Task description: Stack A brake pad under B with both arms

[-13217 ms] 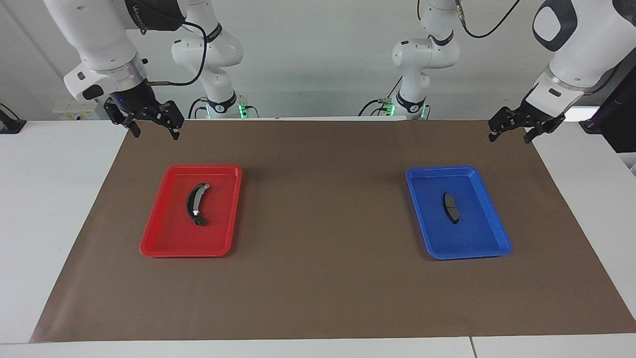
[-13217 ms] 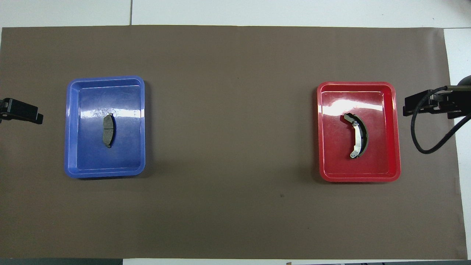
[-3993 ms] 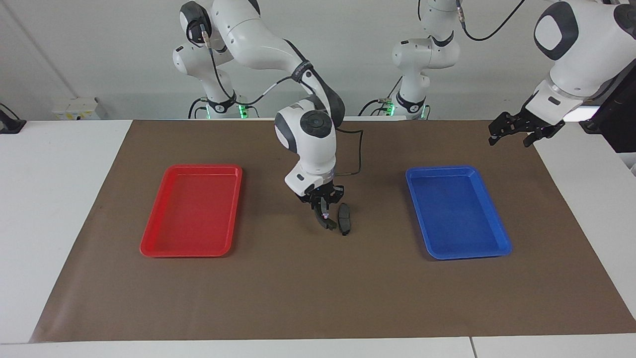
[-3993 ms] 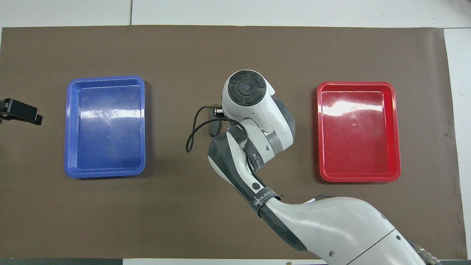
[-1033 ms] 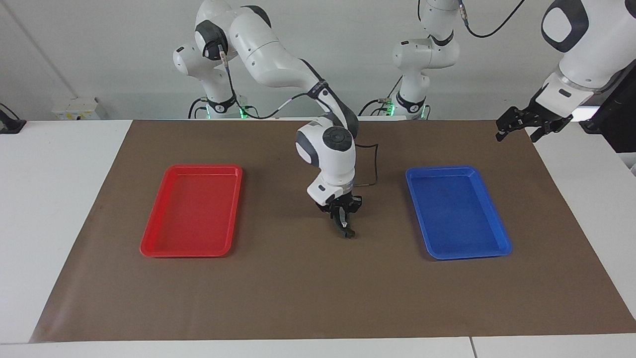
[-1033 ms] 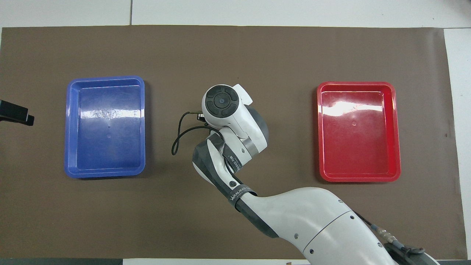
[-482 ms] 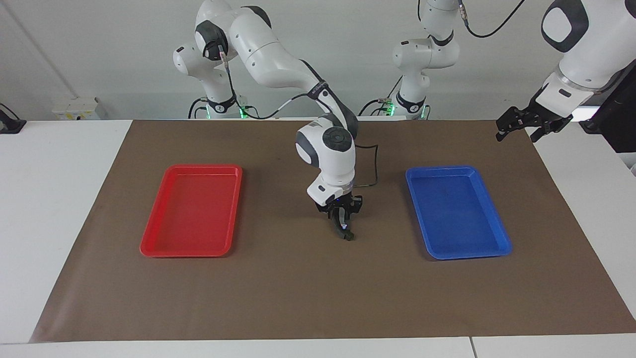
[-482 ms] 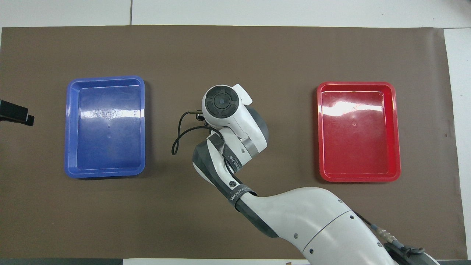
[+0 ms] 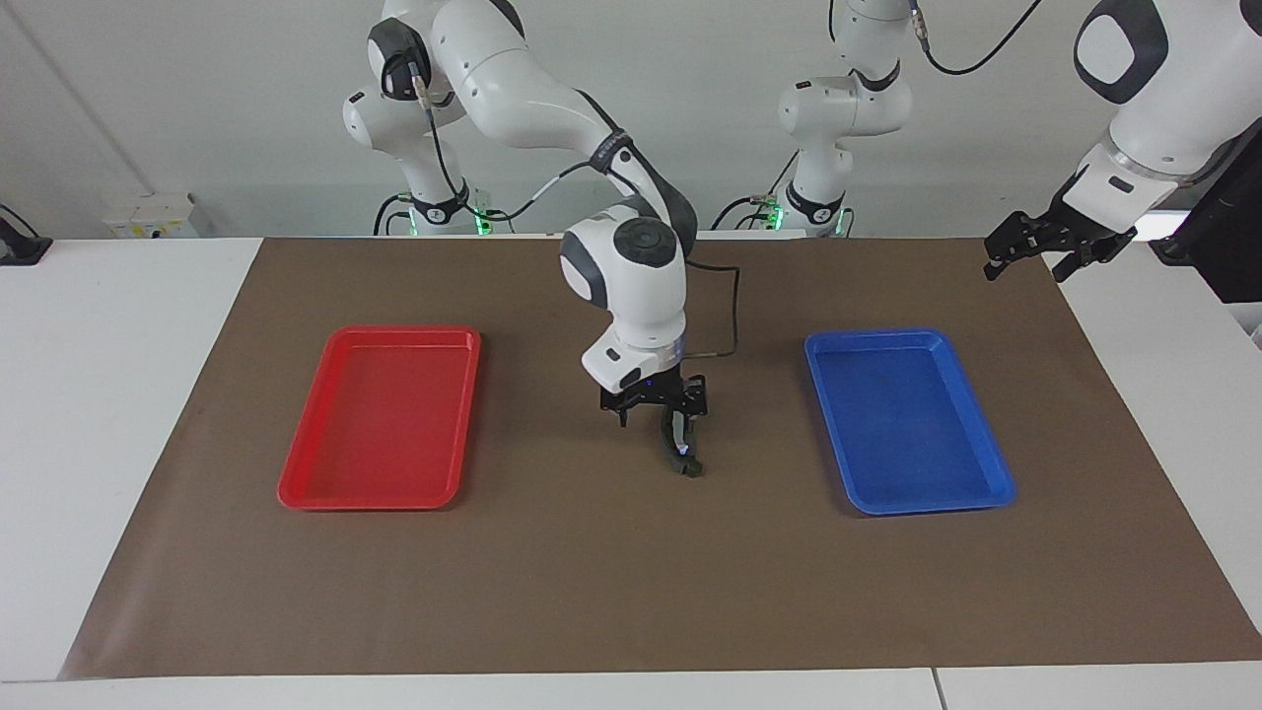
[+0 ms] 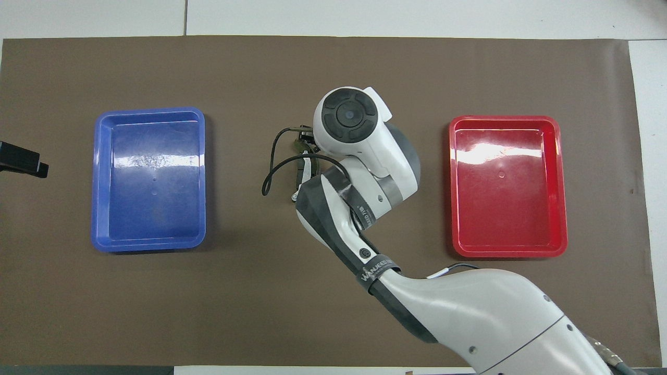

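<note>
So the right gripper (image 9: 658, 411) is sitting just above the middle of the brown mat (image 9: 592, 572), jaws spread wide and nothing in them. Right under it, B (image 9: 680, 446) lies on the mat with its curved black body and silvery strip partly showing past the fingers (image 9: 698, 406). The A brake pad (image 10: 298, 176) looks like it's tucked underneath B, but honestly the arm's wrist covers most of the pile from overhead and from the facing view it's just one dark lump, so I can't say how well they line up. The stack sits around the centre of the surface, between the two trays. The red tray (image 9: 380, 419) is toward the right arm's end and the blue tray (image 9: 907, 424) toward the left arm's end, both well apart from the stack. The left gripper (image 9: 1035, 254) is waiting up in the air over the mat at its own end, by the blue tray, jaws open and holding nothing. The two arms' white bases (image 9: 838, 118) stand along the surface's robot-side edge.
</note>
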Tool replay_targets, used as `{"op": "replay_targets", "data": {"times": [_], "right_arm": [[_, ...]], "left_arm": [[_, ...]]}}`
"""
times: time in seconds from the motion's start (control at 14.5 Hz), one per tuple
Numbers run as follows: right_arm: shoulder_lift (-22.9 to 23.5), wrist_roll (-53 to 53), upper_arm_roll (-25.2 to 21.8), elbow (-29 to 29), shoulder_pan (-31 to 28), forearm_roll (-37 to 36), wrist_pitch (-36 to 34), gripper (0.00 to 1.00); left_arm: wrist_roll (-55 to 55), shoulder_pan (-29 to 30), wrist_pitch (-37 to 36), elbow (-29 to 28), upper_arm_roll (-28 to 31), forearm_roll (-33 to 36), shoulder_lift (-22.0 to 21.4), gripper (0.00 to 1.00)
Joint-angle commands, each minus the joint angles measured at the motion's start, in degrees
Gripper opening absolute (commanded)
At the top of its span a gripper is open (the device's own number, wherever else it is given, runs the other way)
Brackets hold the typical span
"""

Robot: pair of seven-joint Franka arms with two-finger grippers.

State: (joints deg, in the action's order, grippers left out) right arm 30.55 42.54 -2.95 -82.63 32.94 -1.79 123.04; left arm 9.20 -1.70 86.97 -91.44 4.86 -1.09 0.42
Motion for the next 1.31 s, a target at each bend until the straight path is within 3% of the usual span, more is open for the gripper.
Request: {"op": "replay_targets", "data": {"times": [0.0,0.21,0.76,1.03,1.24], "right_arm": [[-6.7,-1.0,0.8,-4.3,-5.9,-2.3,-1.7,0.99],[-13.4,-9.5,0.8,-8.2,-12.4,-2.3,-6.3,0.99],[-24.1,-25.9,1.0,-8.7,-25.5,-1.6,-23.6,0.99],[-30.6,-30.2,1.0,-13.7,-29.8,-1.3,-26.5,0.99],[-33.4,-32.5,0.8,-13.1,-31.7,1.1,-32.1,0.99]], "left_arm": [[-0.5,0.5,-0.3,-1.6,-0.4,0.8,-1.6,0.99],[-0.5,0.5,-0.2,-1.6,-0.3,0.8,-1.6,0.99],[-0.5,0.5,-0.3,-1.6,-0.3,0.8,-1.6,0.99],[-0.5,0.5,-0.3,-1.6,-0.3,0.8,-1.6,0.99],[-0.5,0.5,-0.2,-1.6,-0.3,0.8,-1.6,0.99]]}}
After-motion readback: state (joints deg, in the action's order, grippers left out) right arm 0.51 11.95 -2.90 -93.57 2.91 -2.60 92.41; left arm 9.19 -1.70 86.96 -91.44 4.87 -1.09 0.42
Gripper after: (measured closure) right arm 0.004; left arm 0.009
